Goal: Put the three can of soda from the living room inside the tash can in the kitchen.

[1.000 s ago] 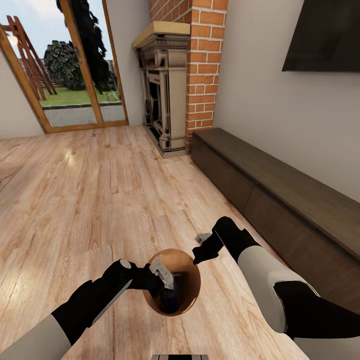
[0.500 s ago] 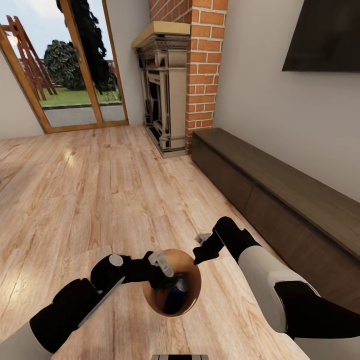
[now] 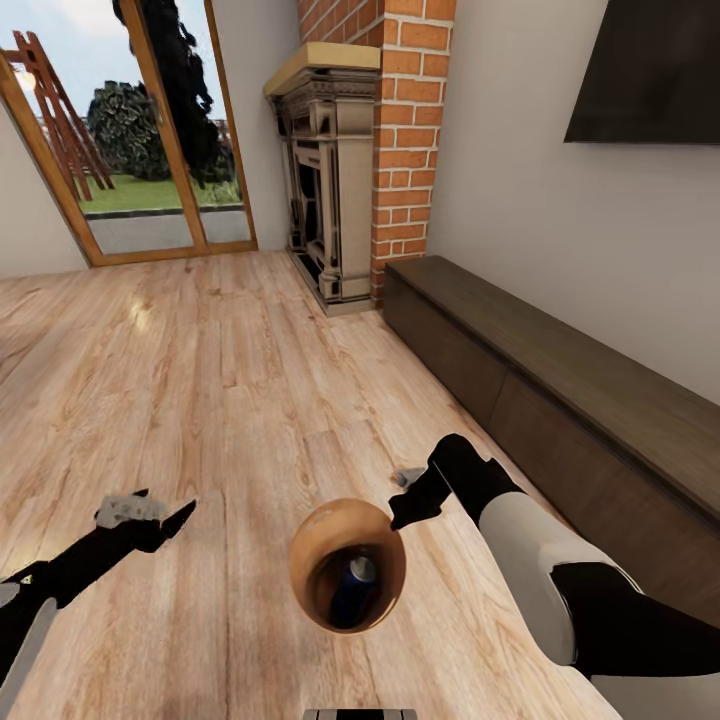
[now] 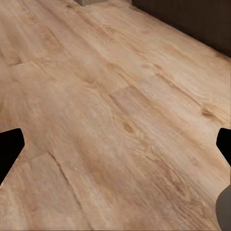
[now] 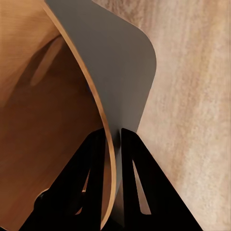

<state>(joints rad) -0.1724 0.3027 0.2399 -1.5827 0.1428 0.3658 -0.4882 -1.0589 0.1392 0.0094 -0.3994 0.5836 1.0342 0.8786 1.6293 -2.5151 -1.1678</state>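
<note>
One blue can sits in the brown bin

One dark blue soda can (image 3: pixel 357 585) stands deep inside the round brown trash can (image 3: pixel 330 530). The bin hangs above the wood floor (image 3: pixel 200 380), held up by the right gripper (image 3: pixel 405 512). That claw pinches the bin's rim on the side near the long dark cabinet (image 3: pixel 560 400). In the right wrist view its two black fingers (image 5: pixel 91 192) press on the thin wall (image 5: pixel 111 159) from both sides, one inside and one outside. An oval handle hole (image 5: pixel 45 60) shows in the tan inner wall.

The left gripper (image 3: pixel 150 515) hovers over bare floor, well apart from the bin. Its claw is spread wide and holds nothing. In the left wrist view its black fingertips (image 4: pixel 9 149) sit far apart with only floorboards between them.

Behind all this stand a brick fireplace (image 3: pixel 335 180), a black TV (image 3: pixel 650 70) on the wall, and a glass door (image 3: pixel 130 130) with green garden outside.
</note>
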